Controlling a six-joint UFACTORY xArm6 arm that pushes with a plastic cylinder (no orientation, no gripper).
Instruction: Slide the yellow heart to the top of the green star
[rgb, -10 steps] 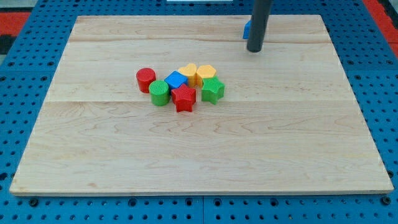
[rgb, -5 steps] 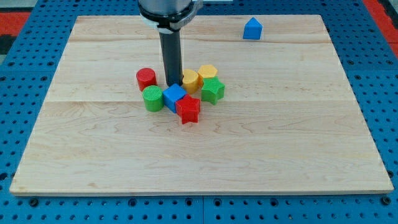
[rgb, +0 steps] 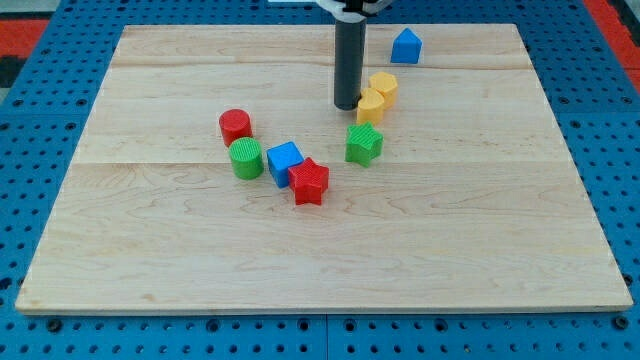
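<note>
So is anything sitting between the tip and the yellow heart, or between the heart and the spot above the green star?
Nothing visible. My tip sits right at the yellow heart's left edge. The heart already lies just above the green star, bare board between them; the other yellow block touches the heart's far side.

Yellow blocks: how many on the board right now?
2. The yellow heart sits just right of my tip, above the green star. The other yellow block touches the heart's upper right. None appear hidden.

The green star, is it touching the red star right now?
No, the green star sits apart from the red star, with bare wood between them; the red star touches the blue block instead.
</note>
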